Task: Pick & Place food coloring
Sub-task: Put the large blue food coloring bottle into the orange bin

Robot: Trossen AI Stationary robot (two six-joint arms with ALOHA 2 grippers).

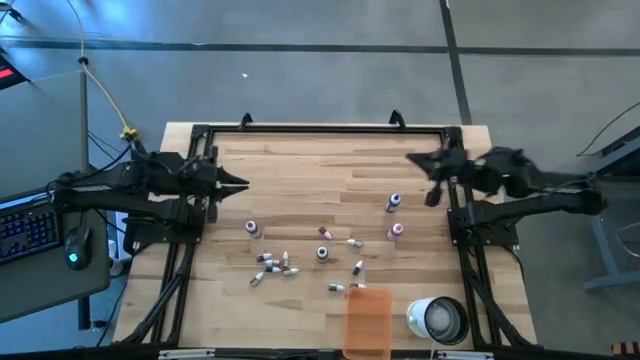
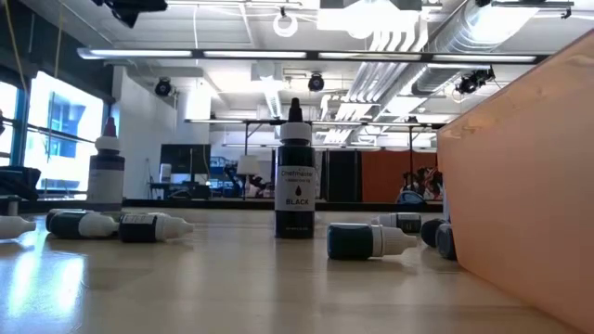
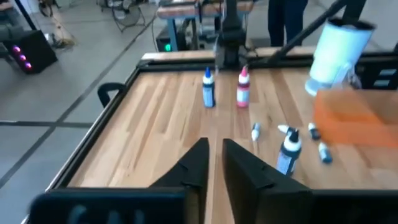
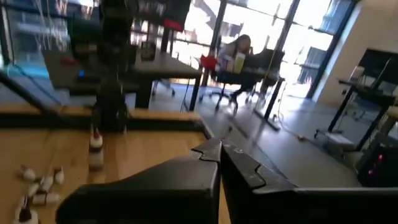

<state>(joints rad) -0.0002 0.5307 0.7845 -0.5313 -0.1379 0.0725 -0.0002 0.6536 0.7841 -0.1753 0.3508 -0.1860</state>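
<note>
While both arms hang back at the far side of the wooden surface (image 1: 300, 165), none of the food coloring bottles (image 1: 285, 264) is touched by either gripper. Nearest the front edge sit the translucent orange tray (image 1: 368, 320) and, just beside it, the white round cup (image 1: 437, 318). Behind them the bottles are scattered across the middle: a cluster lying on their sides left of centre, a black-labelled bottle (image 2: 296, 190) upright among them, and more lying near the tray. Farther back, a blue-capped bottle (image 1: 394, 202) and a pink-capped bottle (image 1: 396, 231) stand upright toward the right. The left gripper (image 1: 240, 183) hovers over the left rear of the surface, its fingers (image 3: 196, 168) a narrow gap apart with nothing between them, well clear of the bottles ahead. The right gripper (image 1: 412, 160) hovers at the right rear, its fingers (image 4: 208, 151) pressed together, also empty.
</note>
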